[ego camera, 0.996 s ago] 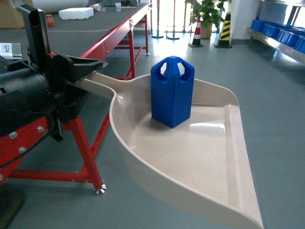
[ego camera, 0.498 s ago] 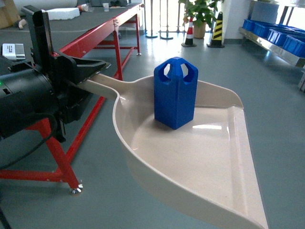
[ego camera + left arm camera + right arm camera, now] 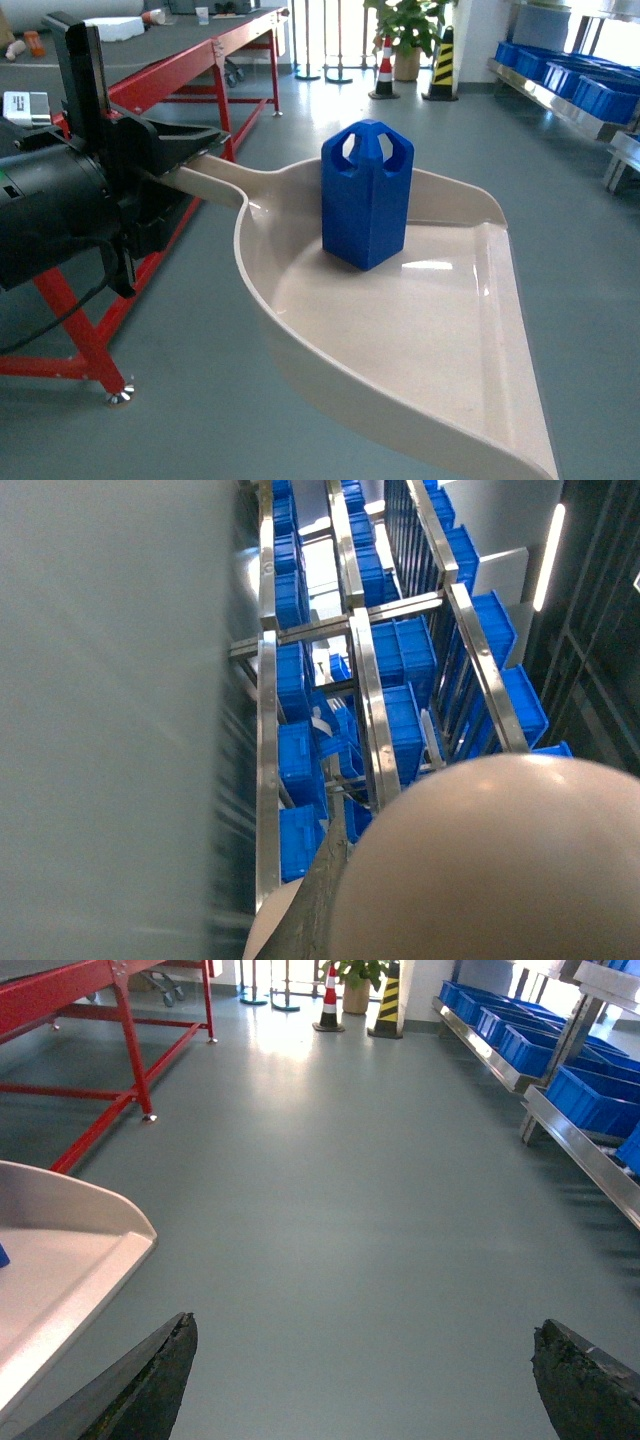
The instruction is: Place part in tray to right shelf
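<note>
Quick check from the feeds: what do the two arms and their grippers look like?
In the head view the left arm is a bulky matte-black housing with a thin black cable looping beneath it and a tall flat black piece rising on top; its left gripper has black wedge-shaped fingers. The right gripper shows only two dark, rough-edged fingertips at the right wrist view's bottom corners.

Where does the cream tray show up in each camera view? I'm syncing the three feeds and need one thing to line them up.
Head: the tray fills the centre and lower right, its handle held by the left tool, the blue part standing in it.
Left wrist: its rounded underside fills the lower right corner.
Right wrist: one corner at the left edge.
Shared landmark: the blue crates on steel racks appear in all three.
</note>
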### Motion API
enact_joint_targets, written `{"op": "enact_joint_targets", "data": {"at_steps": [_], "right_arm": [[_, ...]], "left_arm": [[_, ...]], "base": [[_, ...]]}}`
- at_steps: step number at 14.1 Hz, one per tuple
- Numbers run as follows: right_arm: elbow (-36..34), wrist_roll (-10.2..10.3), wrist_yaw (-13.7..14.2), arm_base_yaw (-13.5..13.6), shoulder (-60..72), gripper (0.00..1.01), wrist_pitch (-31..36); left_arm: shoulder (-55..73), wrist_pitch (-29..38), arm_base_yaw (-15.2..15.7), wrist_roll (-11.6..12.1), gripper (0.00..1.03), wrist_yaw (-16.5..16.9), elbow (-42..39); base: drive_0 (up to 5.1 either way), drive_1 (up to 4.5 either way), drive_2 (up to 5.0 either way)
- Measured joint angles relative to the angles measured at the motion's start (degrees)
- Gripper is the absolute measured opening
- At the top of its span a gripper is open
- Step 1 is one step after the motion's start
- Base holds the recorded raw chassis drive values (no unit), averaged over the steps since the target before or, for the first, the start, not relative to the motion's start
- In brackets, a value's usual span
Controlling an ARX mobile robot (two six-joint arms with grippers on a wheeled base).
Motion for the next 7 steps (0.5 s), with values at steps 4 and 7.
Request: {"op": "enact_joint_targets", "data": {"at_steps": [4,7], "right_arm": [[0.00,0.00,0.42,-0.09,-0.04,0.98,-0.11],[0.00,0.00,0.15,0.00,-0.31,0.98,0.07]], "left_arm": [[0.00,0.11,-0.55,-0.04,0.14,0.33,0.00],[0.02,0.13,-0.04,-0.02,0.14,0.09,-0.20]], "base": [[4.8,-2.62,-2.6],[4.8,-2.62,-2.6]]}}
